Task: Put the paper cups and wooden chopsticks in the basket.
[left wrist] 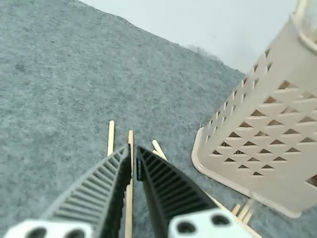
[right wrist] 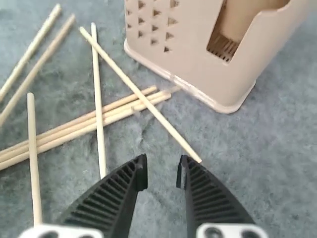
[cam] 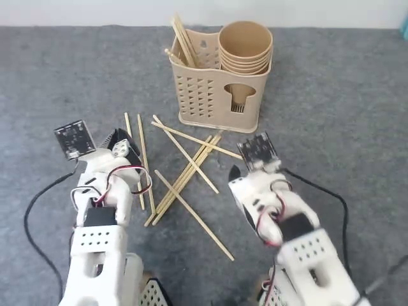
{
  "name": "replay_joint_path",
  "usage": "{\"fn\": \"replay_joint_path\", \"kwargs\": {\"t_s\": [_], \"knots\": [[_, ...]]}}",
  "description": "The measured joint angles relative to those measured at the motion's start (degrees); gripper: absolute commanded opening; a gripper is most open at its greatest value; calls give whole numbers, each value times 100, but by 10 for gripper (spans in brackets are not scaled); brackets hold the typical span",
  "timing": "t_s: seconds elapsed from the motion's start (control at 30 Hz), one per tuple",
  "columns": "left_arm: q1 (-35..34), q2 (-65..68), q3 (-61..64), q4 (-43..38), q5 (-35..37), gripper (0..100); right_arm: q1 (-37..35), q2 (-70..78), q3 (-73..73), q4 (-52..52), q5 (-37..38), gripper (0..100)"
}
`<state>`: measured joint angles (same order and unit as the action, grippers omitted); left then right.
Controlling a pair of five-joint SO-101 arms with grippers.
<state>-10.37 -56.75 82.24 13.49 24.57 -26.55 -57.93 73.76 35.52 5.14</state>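
Basket [cam: 213,95] – perforated beige plastic, is standing upright on the grey carpet [cam: 344,95] at the far middle of the table. Paper cups [cam: 245,44] – a nested stack, are sitting upright in the basket's right compartment, rims rising above its wall. Chopsticks in the basket [cam: 183,39] – a few are leaning in the left compartment, tips poking out over the rim. Loose chopsticks [cam: 185,177] – a scatter is lying flat on the carpet in front of the basket, between the two arms, several crossing one another and one long stick [cam: 194,215] lying nearest the arms. Left gripper [left wrist: 133,163] – is hanging low over the leftmost sticks, its fingers drawn almost together with a thin slit between them and nothing visibly clamped; one chopstick [left wrist: 130,144] is lying on the carpet in line with that slit. Right gripper [right wrist: 161,171] – is hovering just in front of the basket with its fingers a little apart and holding nothing; the near end of a diagonal chopstick [right wrist: 138,94] is lying just beyond one fingertip
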Motion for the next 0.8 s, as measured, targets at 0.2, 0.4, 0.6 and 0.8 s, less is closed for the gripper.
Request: {"fn": "replay_joint_path", "kwargs": {"t_s": [0.2, 0.4, 0.6, 0.8], "knots": [[-18, 0, 0, -18, 0, 12, 0, 2119, -897, -475, 185, 117], [-18, 0, 0, -18, 0, 12, 0, 4193, -1846, -730, 1099, 123], [-18, 0, 0, -18, 0, 12, 0, 5398, -2611, -738, 1741, 124], [-18, 0, 53, -18, 0, 12, 0, 5433, -2752, -703, 1837, 124]]}}
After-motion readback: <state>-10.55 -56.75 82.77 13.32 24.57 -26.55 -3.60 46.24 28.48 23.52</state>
